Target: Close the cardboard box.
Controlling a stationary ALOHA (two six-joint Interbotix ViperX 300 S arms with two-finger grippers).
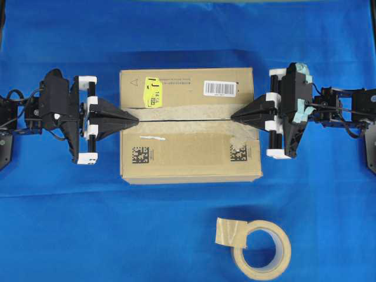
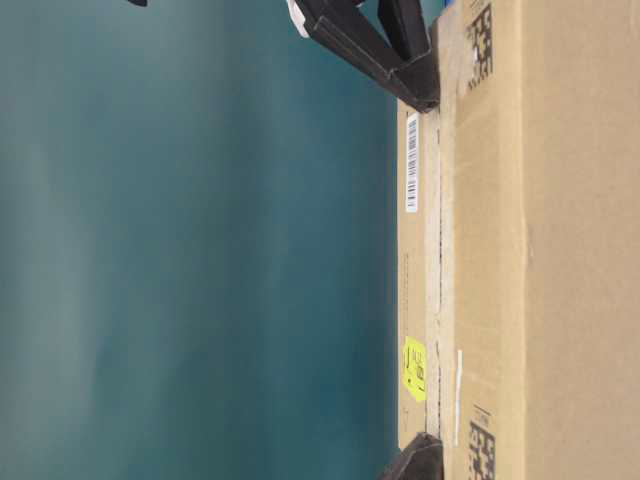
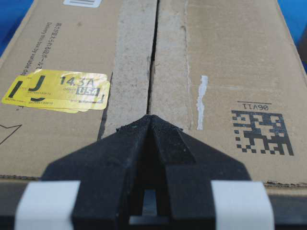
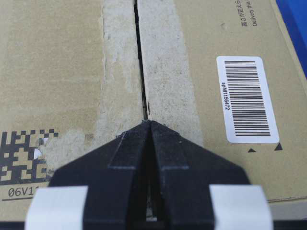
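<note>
In the middle of the blue tabletop (image 1: 188,229) sits the cardboard box (image 1: 194,158), its two long top flaps lying flat and meeting along a thin dark seam that runs from one short end to the other. Pale strips where old tape was pulled off (image 3: 136,62) flank that seam (the wrist views show the torn, fuzzy paper quite plainly). A yellow sticker (image 1: 153,92) and a white barcode label (image 1: 220,88) are on the far flap, and two square printed codes are on the near one.

The left gripper (image 1: 135,119) reaches in from the left with its jaws pressed together into a single point, and that point rests on the box's top right at the left end of the seam. The right gripper (image 1: 234,116) mirrors it at the opposite end, jaws likewise pressed together, tip on the seam at the right edge. Neither pinches anything.

Nearer to me, well apart from the box, a beige tape roll (image 1: 260,249) lies flat on the tabletop with a loose tab folded up at its left side
</note>
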